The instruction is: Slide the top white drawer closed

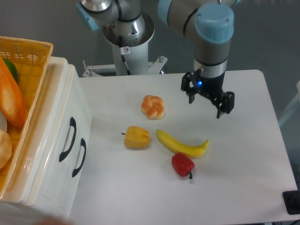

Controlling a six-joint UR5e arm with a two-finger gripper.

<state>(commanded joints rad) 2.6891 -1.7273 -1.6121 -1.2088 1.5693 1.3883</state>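
Two black handles are seen on the white cabinet at the left; the upper one marks the top white drawer [69,132], which appears pushed in nearly flush, so closing is judged done or almost done. Well apart from it, over the table's [243,187] far right side, the gripper [208,98] is held with fingers spread, gripping and touching nothing

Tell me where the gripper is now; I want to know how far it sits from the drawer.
The gripper hangs over the table's far right part, above the banana, well across from the top white drawer at the left edge.
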